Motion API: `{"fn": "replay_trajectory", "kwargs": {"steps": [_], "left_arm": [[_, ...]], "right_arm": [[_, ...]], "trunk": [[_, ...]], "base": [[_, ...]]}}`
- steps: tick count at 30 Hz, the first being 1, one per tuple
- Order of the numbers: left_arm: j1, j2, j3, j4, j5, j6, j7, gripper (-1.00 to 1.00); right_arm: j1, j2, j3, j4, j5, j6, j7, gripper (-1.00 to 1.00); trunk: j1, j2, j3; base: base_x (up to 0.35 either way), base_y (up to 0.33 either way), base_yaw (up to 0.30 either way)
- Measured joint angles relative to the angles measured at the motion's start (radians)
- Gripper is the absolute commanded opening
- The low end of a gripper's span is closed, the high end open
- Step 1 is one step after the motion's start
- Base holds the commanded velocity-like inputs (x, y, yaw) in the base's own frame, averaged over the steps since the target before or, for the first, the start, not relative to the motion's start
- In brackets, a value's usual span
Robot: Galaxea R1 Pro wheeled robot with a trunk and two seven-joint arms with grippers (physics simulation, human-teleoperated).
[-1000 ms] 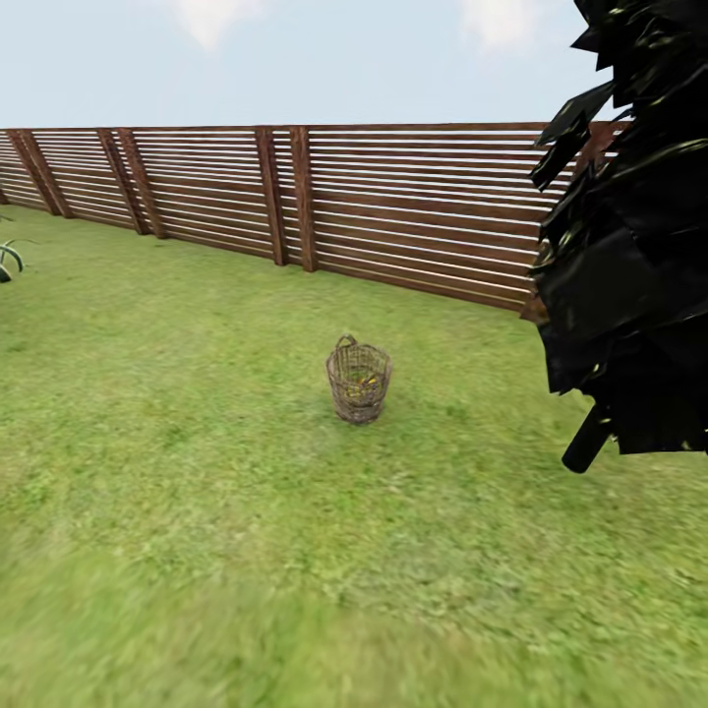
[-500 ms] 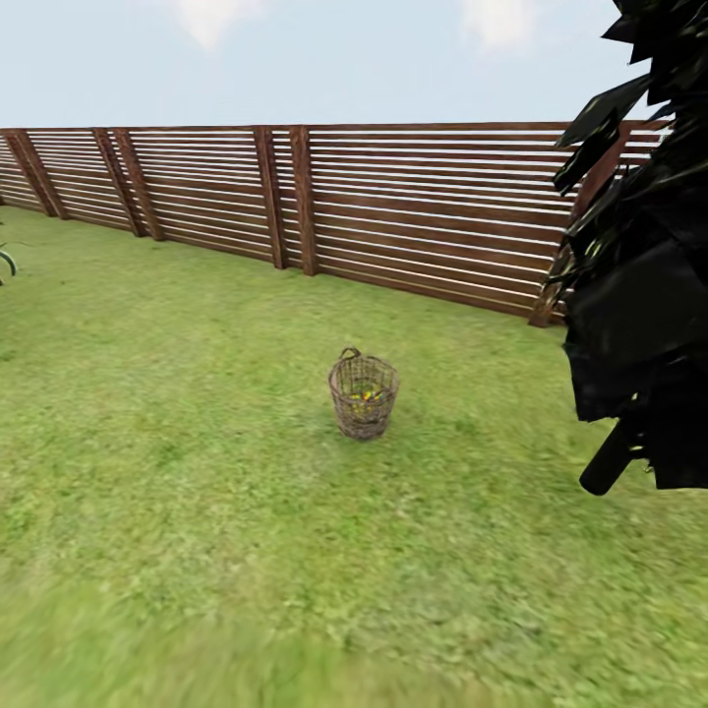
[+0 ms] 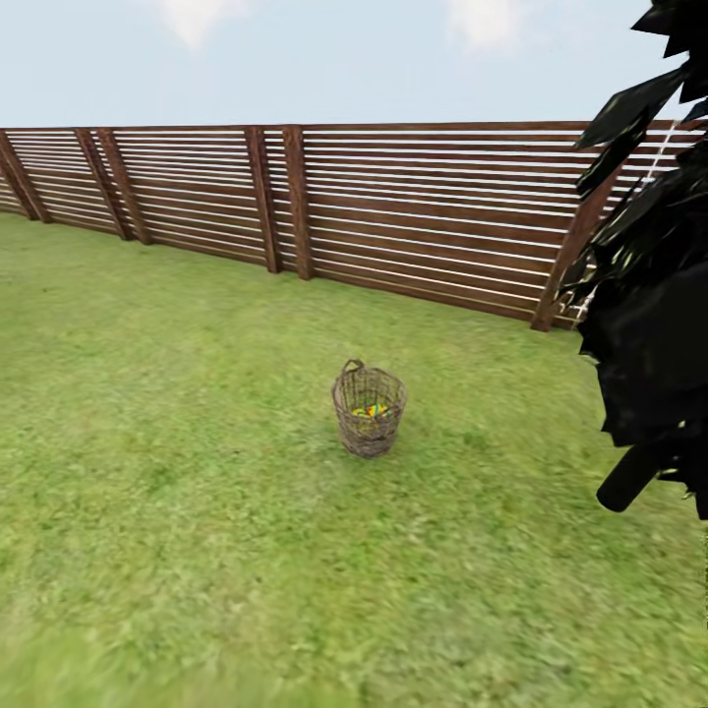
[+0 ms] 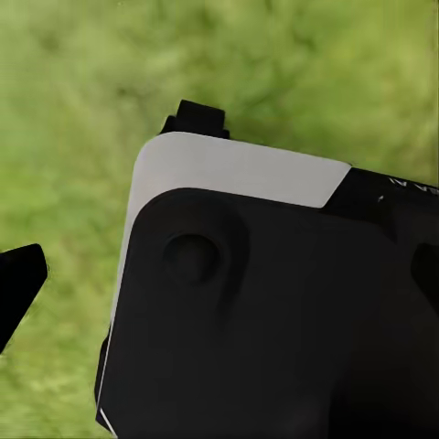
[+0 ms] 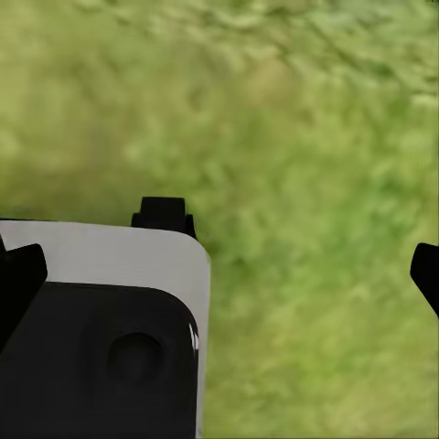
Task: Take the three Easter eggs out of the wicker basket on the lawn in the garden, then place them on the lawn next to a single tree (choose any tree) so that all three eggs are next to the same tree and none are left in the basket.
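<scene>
The basket (image 3: 370,421) with eggs (image 3: 371,409) stands well ahead; the view has closed in. Right claw (image 5: 224,274) spread over lawn (image 5: 302,137); left claw's (image 4: 23,293) state unclear.

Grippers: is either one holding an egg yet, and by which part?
Nothing held. The right gripper is open over bare lawn; eggs still sit in the wicker basket.

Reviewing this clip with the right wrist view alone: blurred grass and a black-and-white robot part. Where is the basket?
Observer: In the head view, the small round tan-brown wicker basket stands upright on the mottled green lawn, ahead of the robot.
Operator: Anything inside?
Observer: Yellow and red show below its rim, probably the Easter eggs; their number cannot be told.
Operator: A tree nearby?
Observer: A black-leaved tree stands at that view's right.
</scene>
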Motion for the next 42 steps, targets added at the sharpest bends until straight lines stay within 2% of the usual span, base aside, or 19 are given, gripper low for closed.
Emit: {"fn": "replay_trajectory", "kwargs": {"steps": [10,17,27,42], "left_arm": [[0.0,0.002,0.002,0.0,0.0,0.0,0.0,1.0],[0.0,0.002,0.031,0.0,0.0,0.0,0.0,1.0],[0.0,0.002,0.032,0.0,0.0,0.0,0.0,1.0],[0.0,0.002,0.032,0.0,0.0,0.0,0.0,1.0]], "right_arm": [[0.0,0.0,0.0,0.0,0.0,0.0,0.0,1.0],[0.0,0.001,0.001,0.0,0.0,0.0,0.0,1.0],[0.0,0.002,0.001,0.0,0.0,0.0,0.0,1.0],[0.0,0.001,0.0,0.0,0.0,0.0,0.001,1.0]], "trunk": [[0.0,0.0,0.0],[0.0,0.0,0.0],[0.0,0.0,0.0],[0.0,0.0,0.0]], "base": [[0.273,0.226,-0.28],[0.261,0.233,-0.126],[0.254,0.238,-0.026],[0.254,0.238,-0.26]]}}
